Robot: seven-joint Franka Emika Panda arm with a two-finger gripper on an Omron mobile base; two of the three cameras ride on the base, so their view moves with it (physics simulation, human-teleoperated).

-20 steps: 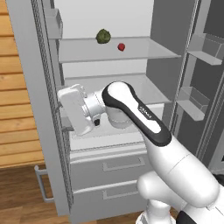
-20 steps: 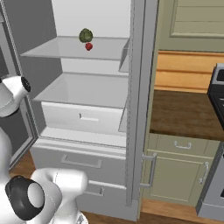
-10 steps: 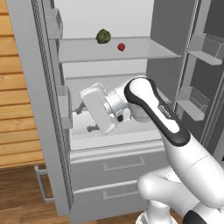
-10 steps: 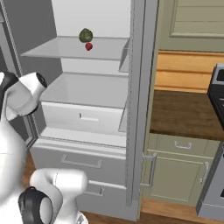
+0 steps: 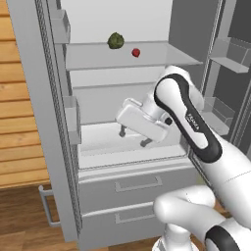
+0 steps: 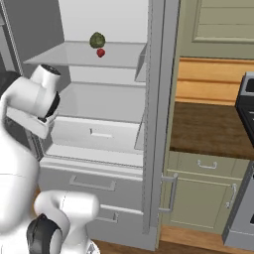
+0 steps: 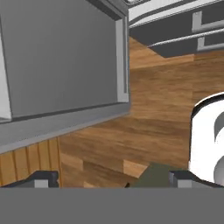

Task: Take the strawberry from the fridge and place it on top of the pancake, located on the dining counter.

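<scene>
The fridge (image 5: 29, 98) stands open, its pale shelves bare apart from two things. On the upper shelf the tiny red strawberry (image 5: 136, 52) (image 6: 100, 52) lies just right of a dark green lumpy ball (image 5: 115, 40) (image 6: 97, 40). My gripper (image 5: 133, 138) hangs well below that shelf, in front of the lower compartment, with its fingers pointing down, open and empty. In the hand view the gripper (image 7: 113, 179) looks down at the wood floor past a fridge door, fingertips (image 7: 41, 178) wide apart. The pancake and the dining counter are out of view.
Door bins (image 5: 230, 56) line the right fridge door and smaller ones (image 5: 73, 117) the left. Two closed drawers (image 5: 127, 184) sit under the compartment. Right of the fridge runs a brown counter (image 6: 208, 129) on green cabinets, with a stove edge (image 6: 245, 99).
The arm has swung rightward, carrying the hand from the left door's edge to the front of the lower compartment. The elbow has risen. Strawberry and green ball have not moved.
</scene>
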